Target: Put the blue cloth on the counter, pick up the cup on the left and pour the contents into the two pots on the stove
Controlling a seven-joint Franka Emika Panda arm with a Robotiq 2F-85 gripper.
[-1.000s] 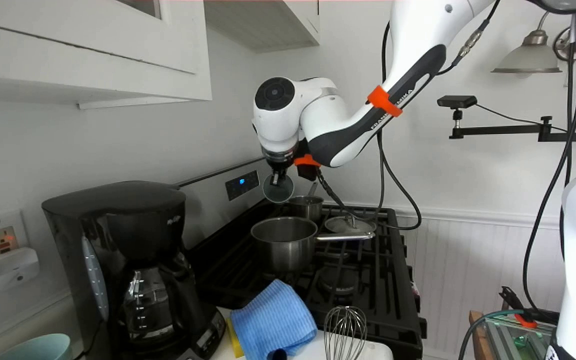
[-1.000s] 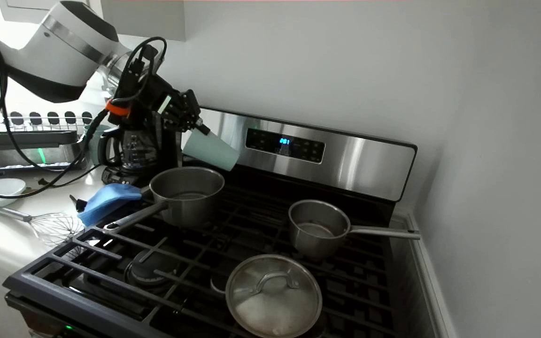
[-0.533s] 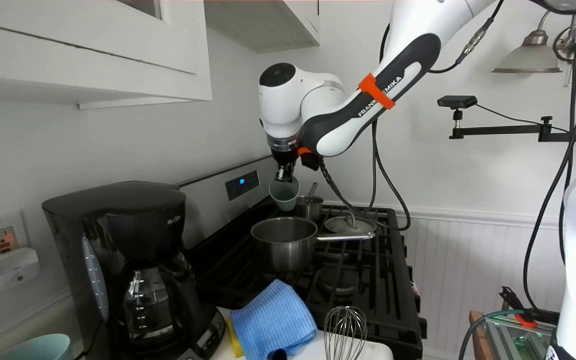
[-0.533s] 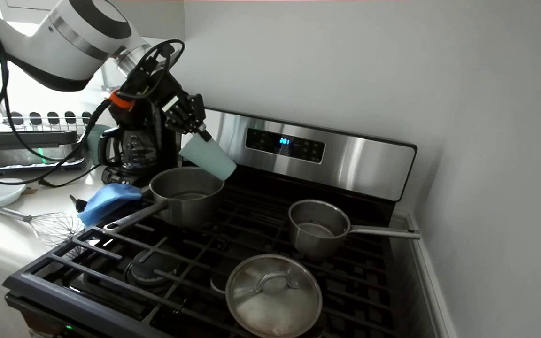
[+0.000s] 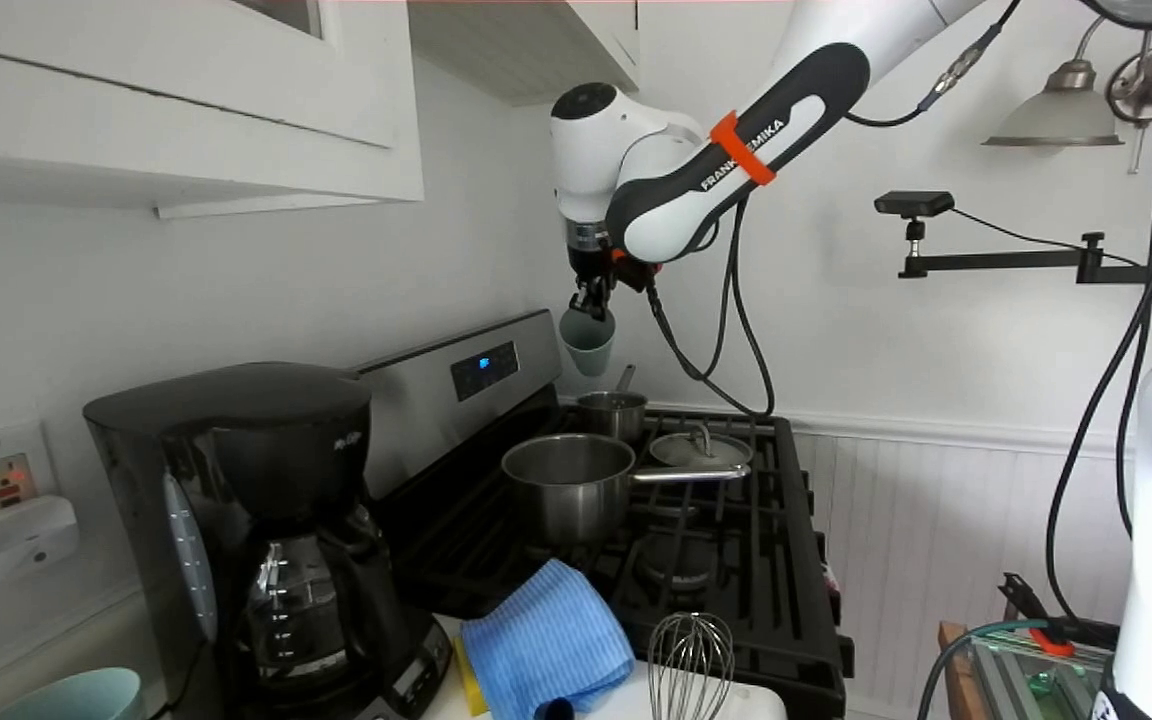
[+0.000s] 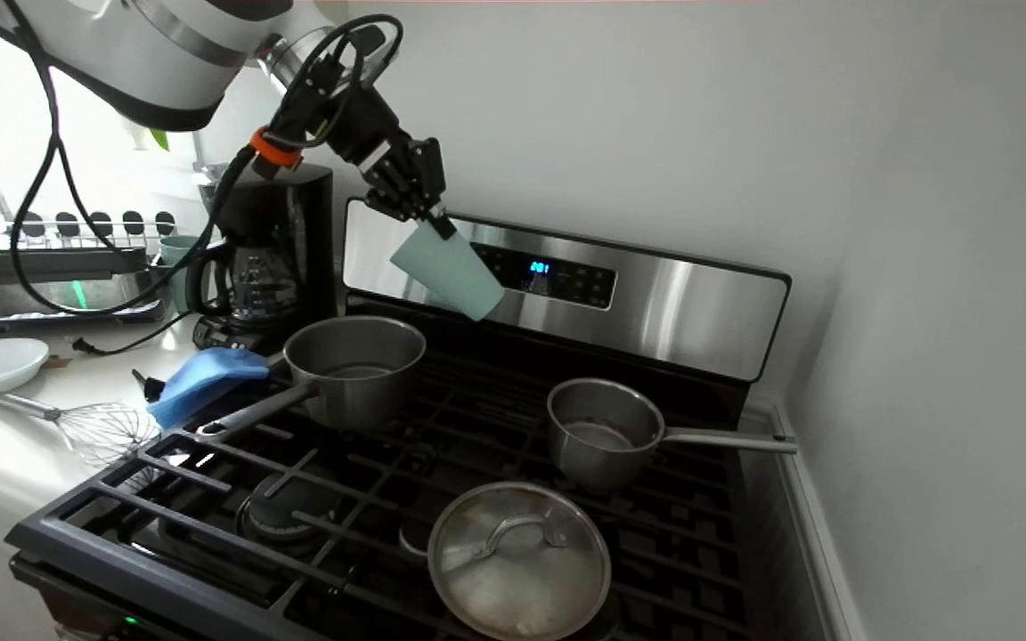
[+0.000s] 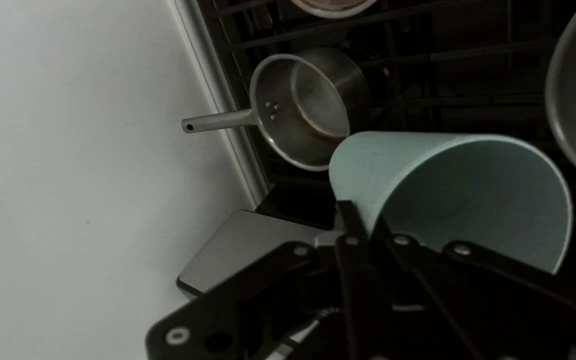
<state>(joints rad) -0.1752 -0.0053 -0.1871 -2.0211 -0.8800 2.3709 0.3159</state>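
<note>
Cup (image 7: 448,195) at the wrist view's right (pale green) hangs tilted; the claw (image 7: 367,224), almost closed, pinches its rim.

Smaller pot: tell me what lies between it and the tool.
In both exterior views, the tilted cup, gripped at its rim by the tool, lies between it and the smaller pot, apart from the pot.
</note>
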